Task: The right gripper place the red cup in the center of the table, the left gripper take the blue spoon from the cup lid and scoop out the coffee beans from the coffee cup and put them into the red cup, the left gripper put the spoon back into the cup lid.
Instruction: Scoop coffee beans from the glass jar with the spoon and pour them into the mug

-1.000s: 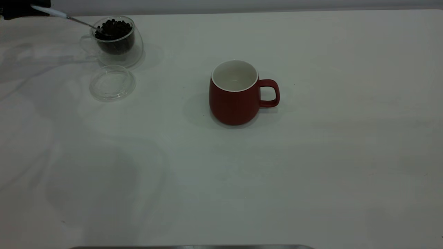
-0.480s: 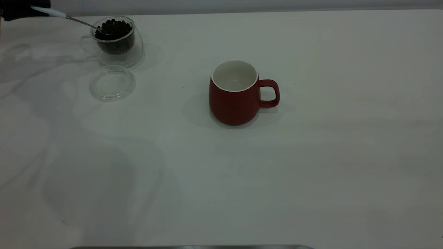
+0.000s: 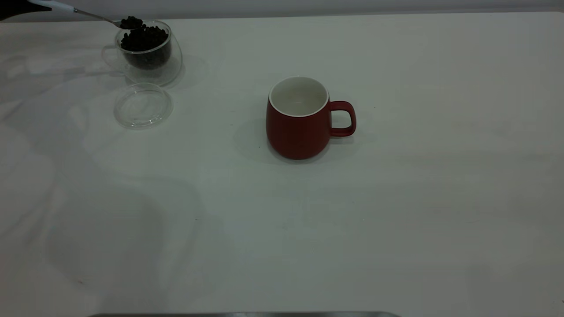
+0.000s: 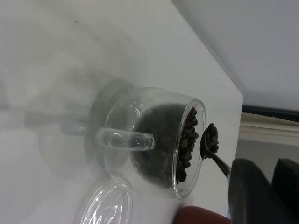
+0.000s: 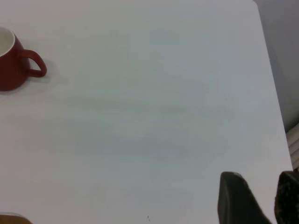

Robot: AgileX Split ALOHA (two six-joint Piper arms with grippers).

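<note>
At the counter's (image 3: 396, 198) far left corner, the left gripper (image 4: 259, 186) has its fingers closed on the blue spoon (image 3: 59, 6), whose bowl, heaped with coffee beans (image 3: 131, 22), hangs just above the coffee cup's (image 3: 147, 53) rim. The cup lid (image 3: 143, 105) lies just beside the coffee cup, bare. The red cup (image 3: 299, 119) stands mid-counter. The right gripper (image 5: 261, 200) hovers well apart from it, fingers slightly parted, holding nothing.

Bare test bench, plain white table (image 3: 396, 220), blank grey wall (image 3: 308, 6)
</note>
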